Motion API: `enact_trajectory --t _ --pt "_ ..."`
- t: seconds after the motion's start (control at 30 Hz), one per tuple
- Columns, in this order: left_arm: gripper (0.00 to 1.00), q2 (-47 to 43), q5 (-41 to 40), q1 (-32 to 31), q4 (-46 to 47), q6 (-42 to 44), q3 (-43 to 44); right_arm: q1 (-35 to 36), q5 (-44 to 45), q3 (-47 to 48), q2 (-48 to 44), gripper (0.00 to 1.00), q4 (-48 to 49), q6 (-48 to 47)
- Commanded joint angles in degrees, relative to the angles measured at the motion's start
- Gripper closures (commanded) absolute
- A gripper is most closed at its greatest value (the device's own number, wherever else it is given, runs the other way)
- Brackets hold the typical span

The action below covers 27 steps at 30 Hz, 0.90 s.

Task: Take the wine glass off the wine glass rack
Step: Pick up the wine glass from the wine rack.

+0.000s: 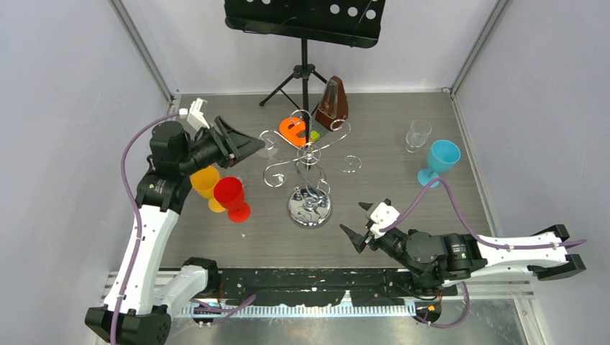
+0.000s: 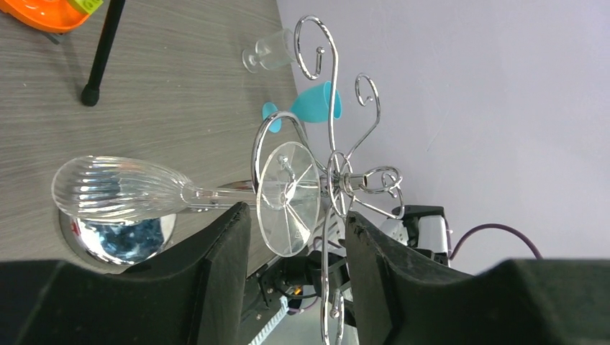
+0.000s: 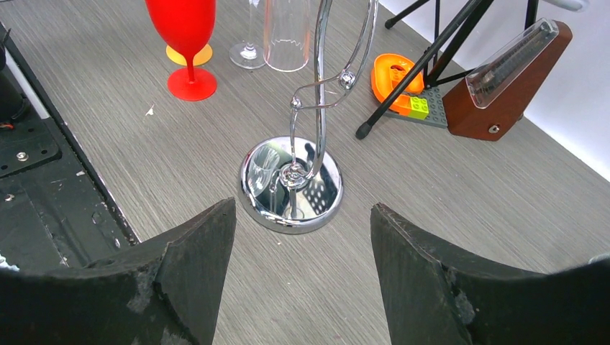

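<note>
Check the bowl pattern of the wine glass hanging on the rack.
Clear wine glass, bowl ribbed lengthwise; left wrist view shows it best.

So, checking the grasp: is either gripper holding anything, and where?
Nothing yet. The left gripper straddles the hanging wine glass near its foot, jaws apart; the right gripper is open, empty.

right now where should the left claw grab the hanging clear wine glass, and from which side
Probably the thin stem, just below the foot. The wine glass hangs bowl-down, its foot hooked in an arm of the wine glass rack, leaving the stem bare. Come in level from the rack's left side, where the left claw sits open.
</note>
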Motion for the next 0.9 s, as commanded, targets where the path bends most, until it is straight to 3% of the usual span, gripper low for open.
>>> enact_trajectory --t 0.0,0.87 --pt "0.51 -0.2 2.3 -0.5 3.4 -0.7 1.2 0.2 0.9 -0.1 -0.2 0.25 2.9 1.1" --pt "0.59 0.9 0.4 -2.8 0.6 0.9 5.3 0.2 0.7 -0.7 2.1 0.25 3.5 1.3"
